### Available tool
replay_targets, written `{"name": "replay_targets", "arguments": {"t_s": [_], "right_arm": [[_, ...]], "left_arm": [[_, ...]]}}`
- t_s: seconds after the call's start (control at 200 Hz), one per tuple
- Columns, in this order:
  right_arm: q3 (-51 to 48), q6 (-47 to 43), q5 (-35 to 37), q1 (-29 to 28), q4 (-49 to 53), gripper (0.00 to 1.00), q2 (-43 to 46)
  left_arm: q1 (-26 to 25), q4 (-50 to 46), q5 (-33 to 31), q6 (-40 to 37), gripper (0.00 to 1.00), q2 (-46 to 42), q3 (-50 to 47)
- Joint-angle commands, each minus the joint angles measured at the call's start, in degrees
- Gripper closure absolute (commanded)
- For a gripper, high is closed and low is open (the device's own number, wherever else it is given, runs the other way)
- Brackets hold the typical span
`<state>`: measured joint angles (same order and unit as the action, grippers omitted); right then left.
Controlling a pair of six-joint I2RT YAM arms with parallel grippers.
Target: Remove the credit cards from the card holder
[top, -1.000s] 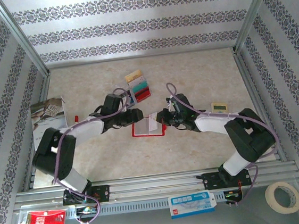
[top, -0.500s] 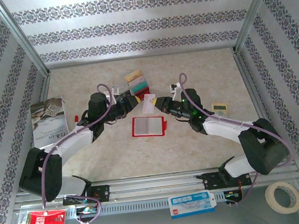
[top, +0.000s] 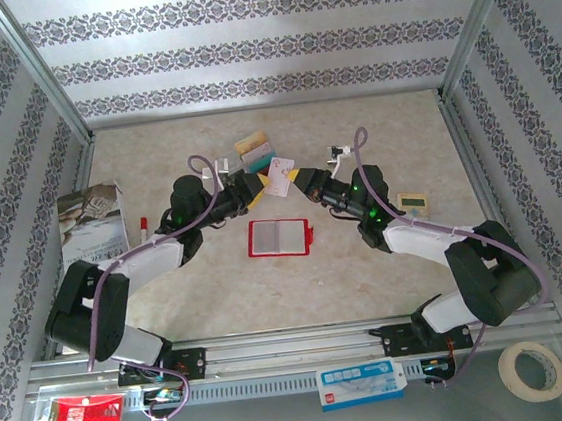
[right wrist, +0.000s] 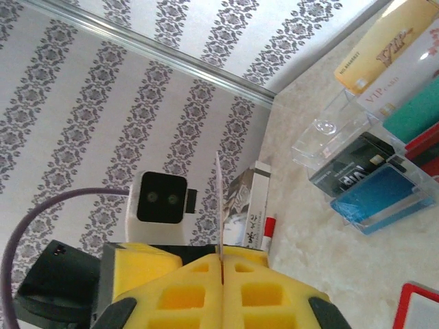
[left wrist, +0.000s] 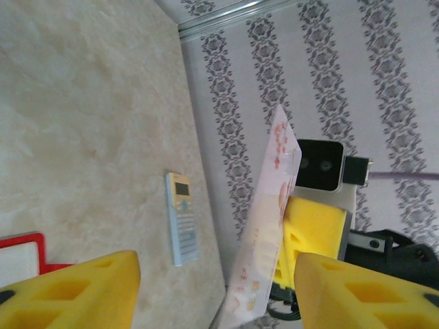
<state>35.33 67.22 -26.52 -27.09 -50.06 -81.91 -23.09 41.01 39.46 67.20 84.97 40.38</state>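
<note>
- While the right gripper (right wrist: 219,274) pinches a pale printed card (left wrist: 271,219) edge-on between its yellow pads, that card hangs in the air above the table (top: 373,130), just beyond the card holder (top: 280,238).
- The left gripper (top: 250,188) faces it from the other side, fingers spread wide and holding nothing. In the left wrist view the card stands between its 2 fingers without touching either.
- The card holder lies open and flat on the table between the 2 arms, its pale clear pocket facing up inside the red border, apart from both grippers.
- The credit cards (top: 258,153) already out stand in a stepped row at the far side. Tan, white, teal, black, blue and a red edge show in the right wrist view.
- Judged from this, most of the job looks done. 1 card is in hand and needs setting down by the row, perhaps by way of the left gripper.
- Whether the pocket holds another card I cannot tell; from above it reads as pale and flat.
</note>
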Motion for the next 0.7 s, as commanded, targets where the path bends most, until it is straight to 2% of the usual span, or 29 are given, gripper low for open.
{"name": "replay_targets", "arguments": {"t_s": [0.0, 0.205, 0.5, 0.694], "right_arm": [[-0.79, 1.59, -1.40, 0.84, -5.07, 1.00, -0.79], [-0.53, 3.42, -2.13, 1.65, -7.48, 1.00, -1.84], [-0.18, 4.71, -2.65, 1.87, -9.30, 1.00, -3.12], [-0.26, 5.12, -3.56, 2.11, -9.05, 1.00, -3.77]], "left_arm": [[-0.95, 12.69, 1.07, 4.93, 0.46, 0.59, -1.13], [-1.48, 10.84, 1.08, 3.93, 0.63, 0.47, -0.29], [-2.14, 9.71, 1.86, 2.72, 0.77, -0.18, 0.29], [-2.18, 8.72, 1.23, 2.00, 0.99, -0.31, 0.51]]}}
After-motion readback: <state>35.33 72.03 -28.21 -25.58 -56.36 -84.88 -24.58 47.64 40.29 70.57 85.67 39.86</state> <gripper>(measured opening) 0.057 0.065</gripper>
